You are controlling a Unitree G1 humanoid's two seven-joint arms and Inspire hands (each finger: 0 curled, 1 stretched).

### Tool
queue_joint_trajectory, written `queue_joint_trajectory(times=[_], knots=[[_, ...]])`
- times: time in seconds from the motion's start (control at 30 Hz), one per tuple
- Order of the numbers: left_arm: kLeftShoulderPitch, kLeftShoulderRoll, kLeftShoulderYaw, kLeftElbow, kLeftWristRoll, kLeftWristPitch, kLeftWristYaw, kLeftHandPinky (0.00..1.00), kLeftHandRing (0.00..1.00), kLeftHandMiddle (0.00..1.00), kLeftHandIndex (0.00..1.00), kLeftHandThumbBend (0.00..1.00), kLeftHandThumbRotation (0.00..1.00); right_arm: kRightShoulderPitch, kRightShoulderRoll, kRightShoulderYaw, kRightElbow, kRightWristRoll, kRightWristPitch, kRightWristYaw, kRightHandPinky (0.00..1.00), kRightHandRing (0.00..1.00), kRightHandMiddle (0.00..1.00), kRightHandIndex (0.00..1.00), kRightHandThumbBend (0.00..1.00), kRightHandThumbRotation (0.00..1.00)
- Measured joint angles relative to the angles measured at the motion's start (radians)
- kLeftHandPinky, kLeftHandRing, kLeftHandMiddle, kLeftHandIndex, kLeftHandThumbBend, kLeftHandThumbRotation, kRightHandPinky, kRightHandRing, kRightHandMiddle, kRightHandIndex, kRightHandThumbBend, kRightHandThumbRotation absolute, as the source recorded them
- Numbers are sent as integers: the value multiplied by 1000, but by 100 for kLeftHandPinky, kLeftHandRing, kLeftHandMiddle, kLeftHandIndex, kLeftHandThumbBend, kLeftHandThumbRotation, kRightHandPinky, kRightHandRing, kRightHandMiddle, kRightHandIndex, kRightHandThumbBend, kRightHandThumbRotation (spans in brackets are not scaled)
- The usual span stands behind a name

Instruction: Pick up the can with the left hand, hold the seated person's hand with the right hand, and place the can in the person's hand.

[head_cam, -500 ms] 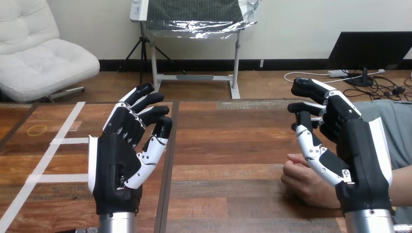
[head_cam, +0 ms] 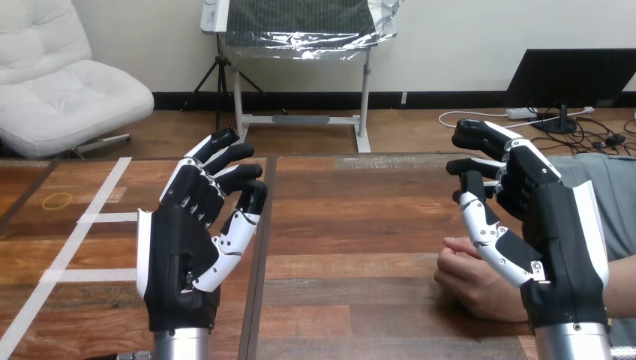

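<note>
Almost nothing has changed in the last half second. Your right hand [head_cam: 562,240] has drifted a touch toward the right edge, and your left hand [head_cam: 176,255] and the person's hand [head_cam: 469,281] sit where they were. The task, I judge, has not really begun.

Both of your hands are raised above the tabletop [head_cam: 360,225] with fingers loosely bent and nothing in them. The left hovers over the left half, near the seam between the boards. The right stands just beside and partly in front of the person's hand, which rests loosely curled on the tabletop at the right. Your thumb crosses in front of it, but I cannot tell whether they touch, and no finger is wrapped round it. I cannot tell where the can stands.

For room, the middle of the tabletop between your hands is bare wood right up to the far edge. To the left lie tape strips [head_cam: 97,217] and a small ring [head_cam: 57,200], both flat and unlikely to hinder you. The right side is tight, so ease in gently around the person's hand.
</note>
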Motion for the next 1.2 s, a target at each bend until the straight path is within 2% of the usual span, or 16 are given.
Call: queue_joint_trajectory(times=[0.77,1.2], knots=[[0,0,0,0,7,0,18,66,67,72,76,48,30,-1,0,-3,0,0,0,3,51,67,76,75,18,0],[-1,0,9,-1,54,3,79,71,72,76,78,50,28,-1,-1,-4,0,0,0,6,52,68,77,75,19,0]])
